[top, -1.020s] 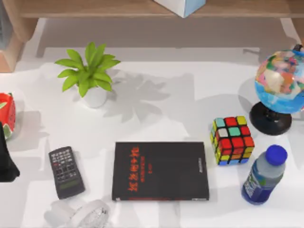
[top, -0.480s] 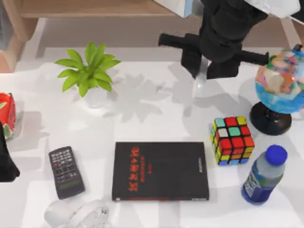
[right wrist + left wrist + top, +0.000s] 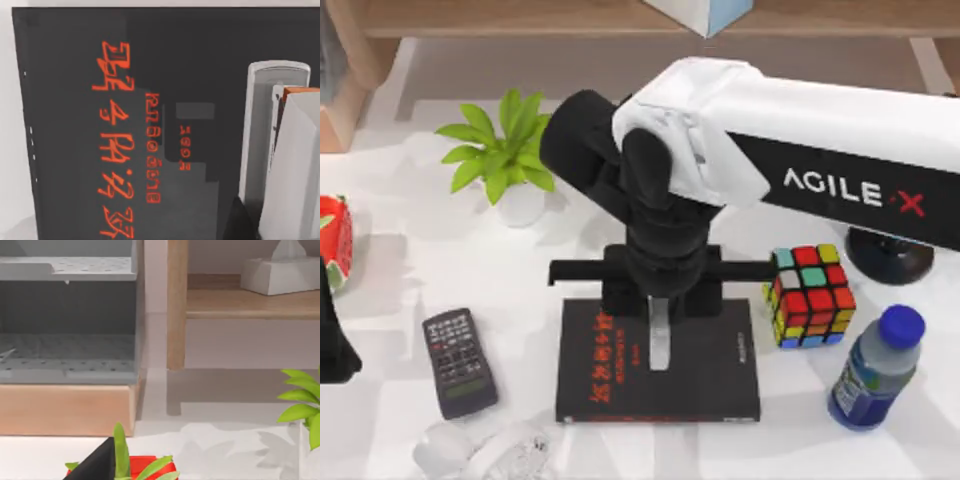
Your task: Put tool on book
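Note:
The black book (image 3: 710,385) with red characters lies flat near the table's front middle. My right gripper (image 3: 660,300) hangs over the book's far half, shut on the tool (image 3: 660,345), a slim pale grey bar that points toward the front edge above the cover. In the right wrist view the tool (image 3: 262,135) runs alongside the red characters on the book (image 3: 75,125); whether it touches the cover I cannot tell. My left arm (image 3: 330,340) stays parked at the table's left edge.
A dark calculator (image 3: 460,362) lies left of the book and a white round object (image 3: 500,450) at the front left. A colour cube (image 3: 808,295), a bottle (image 3: 875,370) and a globe (image 3: 905,250) stand to the right, a potted plant (image 3: 505,150) at the back left.
My right arm swept in from the back right toward the front left with the tool in its grip, and now hangs over the book. The left arm has not moved.

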